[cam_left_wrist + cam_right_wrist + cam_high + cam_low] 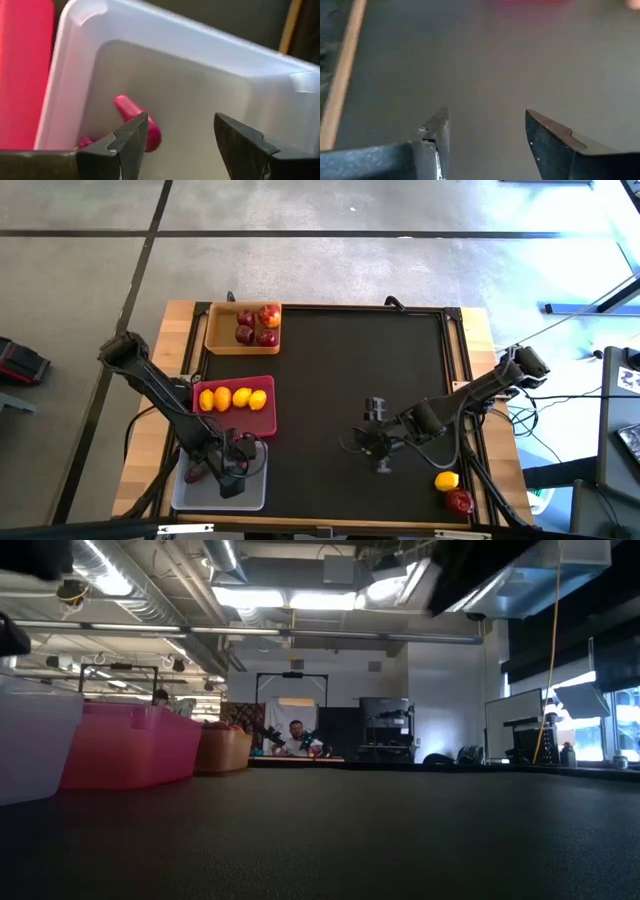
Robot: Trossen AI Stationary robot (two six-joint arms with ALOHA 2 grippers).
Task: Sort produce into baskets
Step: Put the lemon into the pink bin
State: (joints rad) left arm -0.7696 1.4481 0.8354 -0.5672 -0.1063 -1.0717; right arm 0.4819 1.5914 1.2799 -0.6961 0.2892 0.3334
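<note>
A translucent tray (205, 492) stands at the near left, and my left gripper (235, 470) hangs open over it. In the left wrist view a slim purple root (131, 109) lies on the tray floor (200, 95), partly behind one fingertip of my left gripper (180, 122). A second root (84, 142) peeks out beside it. The magenta tray (262, 420) holds several lemons (232, 398). The tan tray (218, 330) holds several apples (257, 325). My right gripper (380, 450) is open above the bare mat, nothing between its fingers (487, 112).
One lemon (447, 479) and one apple (459, 501) lie at the near right, on the black mat (350, 370). The low view shows the three trays in a row: translucent (30, 740), magenta (130, 745), tan (225, 750). A person sits in the room beyond.
</note>
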